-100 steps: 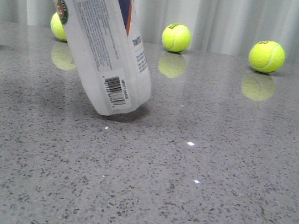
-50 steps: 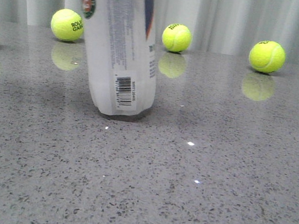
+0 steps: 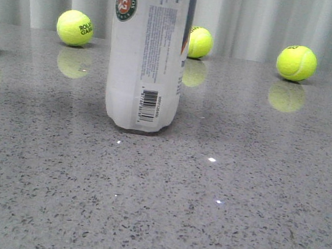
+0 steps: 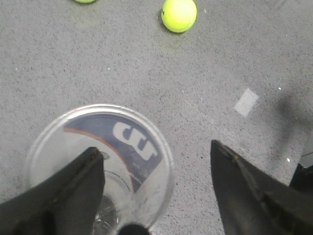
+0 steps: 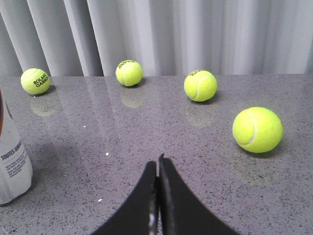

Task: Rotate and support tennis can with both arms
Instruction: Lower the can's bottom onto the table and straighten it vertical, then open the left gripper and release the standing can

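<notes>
The long white plastic tennis can [image 3: 148, 54] stands upright on the speckled grey stone table [image 3: 233, 220], base flat on the surface, left of centre in the front view. Its barcode faces the camera low on the wall; the round Roland Garros emblem sits higher up.

The left gripper [image 4: 156, 186] hangs directly above the can's clear circular top [image 4: 100, 164], black wedge-shaped fingers [image 4: 73, 196] spread wide apart. One finger overlaps the rim; the other stands beside the can, over bare table. Contact with the rim cannot be determined.

The right gripper [image 5: 157, 196] hovers high over the table, well apart from the can [image 5: 12, 166], fingers pressed together and gripping nothing.

Beyond the can, yellow-green tennis balls [image 3: 296, 62] lie scattered toward the far edge. A pale pleated curtain [image 3: 261, 20] closes the background.
</notes>
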Robot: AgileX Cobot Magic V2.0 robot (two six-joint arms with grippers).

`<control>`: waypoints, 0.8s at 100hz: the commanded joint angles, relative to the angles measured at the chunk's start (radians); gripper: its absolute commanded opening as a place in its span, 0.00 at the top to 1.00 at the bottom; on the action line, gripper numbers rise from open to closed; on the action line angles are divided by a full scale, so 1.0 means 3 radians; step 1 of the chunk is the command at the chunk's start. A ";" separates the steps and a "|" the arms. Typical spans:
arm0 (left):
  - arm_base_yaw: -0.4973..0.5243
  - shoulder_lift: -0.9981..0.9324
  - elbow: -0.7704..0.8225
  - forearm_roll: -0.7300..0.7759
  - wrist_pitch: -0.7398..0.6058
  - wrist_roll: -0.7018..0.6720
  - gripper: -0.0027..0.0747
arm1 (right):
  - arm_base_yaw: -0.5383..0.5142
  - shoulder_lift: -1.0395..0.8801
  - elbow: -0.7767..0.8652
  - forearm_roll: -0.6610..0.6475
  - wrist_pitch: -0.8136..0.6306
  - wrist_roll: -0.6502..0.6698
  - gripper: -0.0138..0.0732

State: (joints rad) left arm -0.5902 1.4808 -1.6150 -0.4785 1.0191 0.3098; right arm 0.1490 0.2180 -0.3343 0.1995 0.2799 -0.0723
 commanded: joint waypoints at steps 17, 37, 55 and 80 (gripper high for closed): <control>-0.0124 -0.0231 -0.0045 -0.0138 -0.0760 0.0193 0.77 | -0.0017 0.0018 -0.0089 -0.0024 -0.0247 -0.0011 0.91; -0.0194 -0.0538 0.0329 -0.0121 -0.1274 0.0258 0.99 | -0.0017 0.0018 -0.0089 -0.0024 -0.0247 -0.0011 0.91; -0.0187 -0.0953 0.0925 -0.0033 -0.1726 0.0258 0.99 | -0.0017 0.0018 -0.0089 -0.0024 -0.0247 -0.0011 0.91; -0.0187 -0.1583 0.1728 0.0029 -0.2062 0.0258 0.99 | -0.0017 0.0018 -0.0089 -0.0024 -0.0247 -0.0011 0.91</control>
State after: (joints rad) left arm -0.6399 1.0830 -1.1300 -0.4532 0.4951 0.3836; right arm 0.1490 0.2180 -0.3343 0.1995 0.2799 -0.0725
